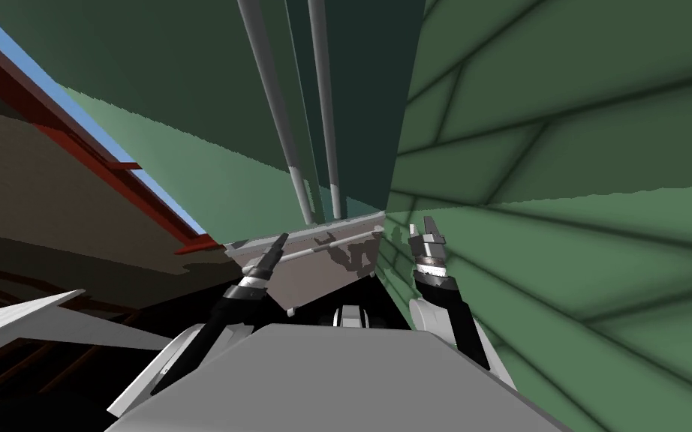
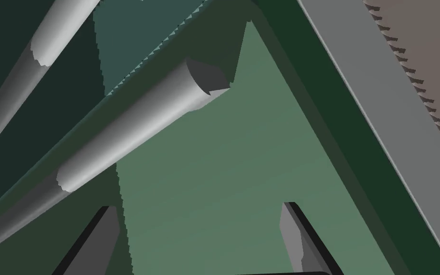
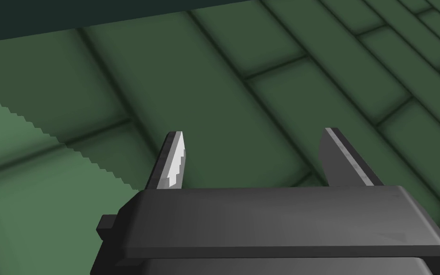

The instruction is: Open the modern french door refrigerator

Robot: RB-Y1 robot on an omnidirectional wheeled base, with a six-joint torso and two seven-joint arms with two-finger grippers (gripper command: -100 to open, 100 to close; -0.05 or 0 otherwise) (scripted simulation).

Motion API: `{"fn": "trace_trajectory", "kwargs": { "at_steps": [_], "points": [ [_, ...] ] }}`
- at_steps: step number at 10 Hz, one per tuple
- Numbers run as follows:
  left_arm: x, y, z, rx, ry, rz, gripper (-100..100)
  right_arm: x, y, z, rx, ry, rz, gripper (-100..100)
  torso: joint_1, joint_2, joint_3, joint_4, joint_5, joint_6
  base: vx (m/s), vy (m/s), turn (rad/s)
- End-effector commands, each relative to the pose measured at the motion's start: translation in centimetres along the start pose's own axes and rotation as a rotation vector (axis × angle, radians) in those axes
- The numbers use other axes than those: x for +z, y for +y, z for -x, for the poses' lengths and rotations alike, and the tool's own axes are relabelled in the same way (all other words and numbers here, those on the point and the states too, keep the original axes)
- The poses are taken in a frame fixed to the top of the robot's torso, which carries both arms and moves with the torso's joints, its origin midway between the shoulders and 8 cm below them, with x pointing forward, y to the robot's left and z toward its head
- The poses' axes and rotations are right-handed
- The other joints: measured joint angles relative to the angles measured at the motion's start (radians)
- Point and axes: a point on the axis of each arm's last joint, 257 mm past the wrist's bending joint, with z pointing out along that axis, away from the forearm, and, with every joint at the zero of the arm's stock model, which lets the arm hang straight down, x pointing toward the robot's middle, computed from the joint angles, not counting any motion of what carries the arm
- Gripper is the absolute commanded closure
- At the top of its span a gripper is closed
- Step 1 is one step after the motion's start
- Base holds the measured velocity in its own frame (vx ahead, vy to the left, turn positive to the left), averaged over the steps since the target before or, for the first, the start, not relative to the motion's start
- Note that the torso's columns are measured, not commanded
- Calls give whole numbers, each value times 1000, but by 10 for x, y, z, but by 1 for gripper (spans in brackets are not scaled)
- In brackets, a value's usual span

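Dark green refrigerator (image 1: 371, 97) directly ahead, two grey bar handles (image 1: 290, 150) running down its doors. Left gripper (image 2: 200, 236), fingers apart; the end of the nearer handle (image 2: 138, 129) lies just ahead, untouched. A green tiled wall (image 1: 562, 225) crowds the right side, and the right gripper (image 3: 255, 157) faces it, fingers apart. A grey-brown drawer front (image 1: 307, 277) lies between the arms.

Cropped and covered parts at the refrigerator (image 1: 371, 90) front.
Left door handle (image 1: 273, 97) and right door handle (image 1: 324, 97): upper ends cut off by the picture's edge, as is the refrigerator's top. Grey drawer front (image 1: 322, 274) beneath: left portion covered by the left gripper (image 1: 282, 238) and its forearm, near edge in view. Left gripper, wrist view: finger roots cropped by the edge. Right gripper (image 3: 253, 131): finger roots hidden behind its dark body. The left handle lies beside the left gripper.
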Motion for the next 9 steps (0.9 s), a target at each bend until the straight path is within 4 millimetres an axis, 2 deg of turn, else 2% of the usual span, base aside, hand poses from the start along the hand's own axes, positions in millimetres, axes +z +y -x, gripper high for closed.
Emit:
{"fn": "trace_trajectory", "kwargs": {
  "at_steps": [1, 4, 6, 9],
  "points": [
    [-8, 22, -5, 82, 59, 74, -100, 0, 0, 0, 0, 0, 0, 0, 0, 0, 0, 0, 0, 0, 154, -54, -24],
    [-16, 38, -6, 151, 103, 130, -100, 0, 0, 0, 0, 0, 0, 0, 0, 1, 1, 0, 0, 0, 113, -48, -19],
    [-20, 42, -4, 212, 135, 159, -100, 0, 0, 0, 0, 0, 0, 0, 0, 0, 0, 0, 0, 0, 108, -43, -21],
    [-19, 25, -1, 255, 151, 142, -100, 0, 0, 0, 0, 0, 0, 0, -1, -2, -1, -1, 0, 0, 118, -47, -16]
  ]
}}
